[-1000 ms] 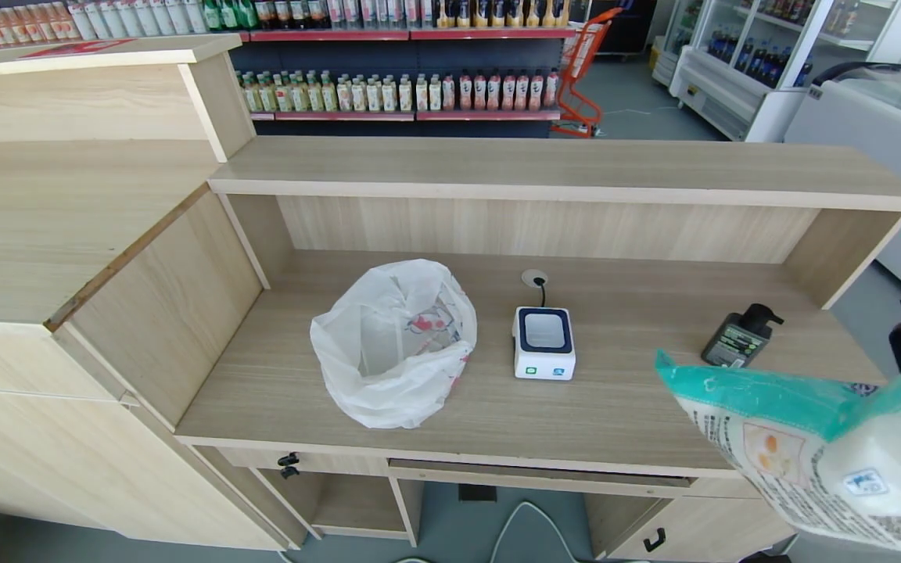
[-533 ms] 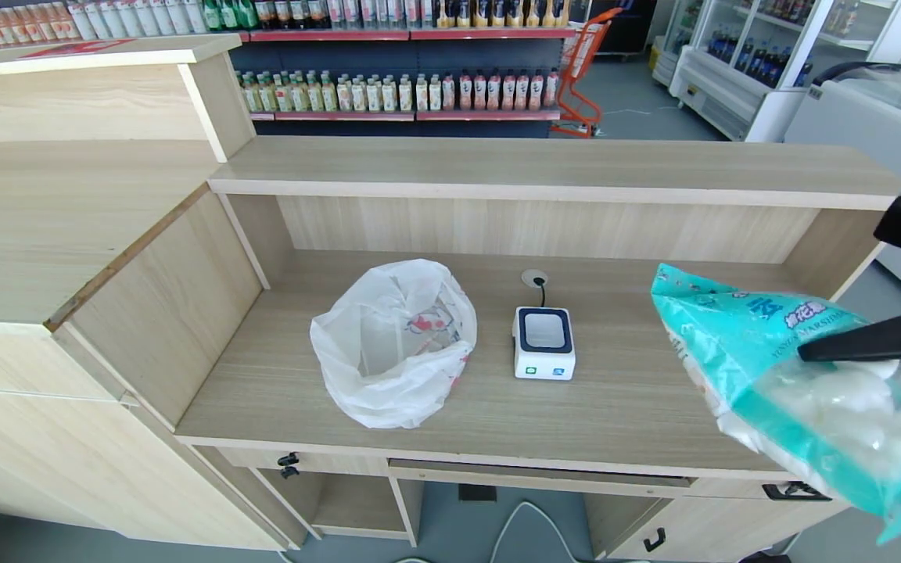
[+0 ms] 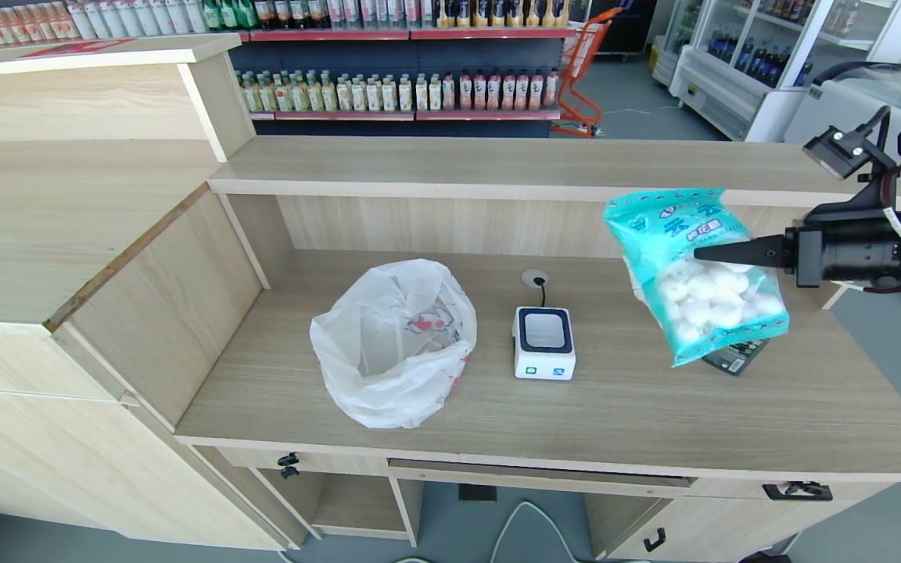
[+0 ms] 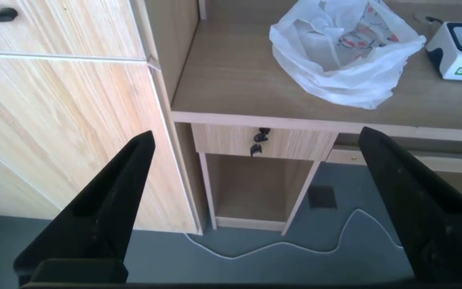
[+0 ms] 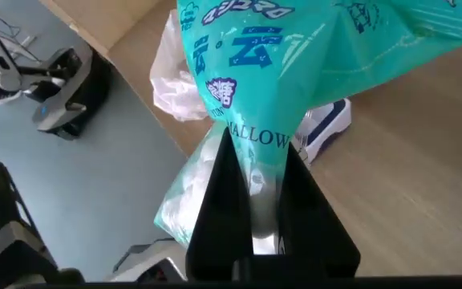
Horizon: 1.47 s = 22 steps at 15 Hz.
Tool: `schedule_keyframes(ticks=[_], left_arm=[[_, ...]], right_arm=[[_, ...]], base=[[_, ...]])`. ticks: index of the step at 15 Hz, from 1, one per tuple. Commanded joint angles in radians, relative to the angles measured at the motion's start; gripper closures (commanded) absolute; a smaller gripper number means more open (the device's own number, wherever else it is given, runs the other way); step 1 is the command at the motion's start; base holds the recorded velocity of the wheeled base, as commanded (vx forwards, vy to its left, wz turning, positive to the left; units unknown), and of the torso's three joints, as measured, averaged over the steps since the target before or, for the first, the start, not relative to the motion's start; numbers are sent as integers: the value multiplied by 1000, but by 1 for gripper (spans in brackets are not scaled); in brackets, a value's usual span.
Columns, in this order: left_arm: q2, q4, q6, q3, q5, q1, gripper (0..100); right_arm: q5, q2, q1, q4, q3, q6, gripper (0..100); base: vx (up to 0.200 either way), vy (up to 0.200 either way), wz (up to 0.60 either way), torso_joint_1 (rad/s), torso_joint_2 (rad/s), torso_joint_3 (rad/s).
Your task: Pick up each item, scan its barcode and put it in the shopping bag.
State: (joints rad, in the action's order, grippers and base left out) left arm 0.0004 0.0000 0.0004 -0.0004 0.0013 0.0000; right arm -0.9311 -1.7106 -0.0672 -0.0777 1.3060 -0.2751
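A teal marshmallow bag (image 3: pixel 697 274) is held in the air to the right of the scanner (image 3: pixel 543 342), pinched tight by the right fingers (image 3: pixel 736 252). A dark item (image 3: pixel 732 358), possibly a bottle, is partly hidden behind it. The white shopping bag (image 3: pixel 392 344) is seen on the table (image 3: pixel 615 414) left of the scanner. The left fingers (image 4: pixel 111 209) are spread wide and empty, lower than the scanner and nearer than the shopping bag.

**Right Arm: Item Held Above Counter**

The right gripper (image 3: pixel 702 254) clamps the marshmallow bag (image 3: pixel 697 289) in the air above the right part of the counter (image 3: pixel 615 407). The scanner (image 3: pixel 543 342) sits between the open shopping bag (image 3: pixel 392 344) and a dark bottle (image 3: pixel 734 357), which the held bag partly hides.
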Motion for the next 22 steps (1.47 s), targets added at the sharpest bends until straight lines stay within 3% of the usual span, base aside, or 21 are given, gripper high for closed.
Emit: schedule_keyframes(ticks=[1, 5, 8, 11, 22], left_arm=[[0, 0, 1, 0, 0, 0, 0], [0, 0, 1, -1, 0, 0, 0], [0, 0, 0, -1, 0, 0, 0], [0, 0, 1, 0, 0, 0, 0], [0, 0, 0, 0, 0, 0, 0]], right_arm=[[38, -87, 49, 111, -16, 4, 100], [54, -129, 64, 226, -20, 85, 100], [97, -193, 69, 447, -80, 160, 100], [250, -233, 122, 608, -117, 260, 100], [325, -259, 155, 631, -151, 263, 100]], base=[[0, 0, 0, 0, 0, 0], [0, 0, 0, 0, 0, 0], [0, 0, 0, 0, 0, 0], [0, 0, 0, 0, 0, 0], [0, 0, 0, 0, 0, 0]])
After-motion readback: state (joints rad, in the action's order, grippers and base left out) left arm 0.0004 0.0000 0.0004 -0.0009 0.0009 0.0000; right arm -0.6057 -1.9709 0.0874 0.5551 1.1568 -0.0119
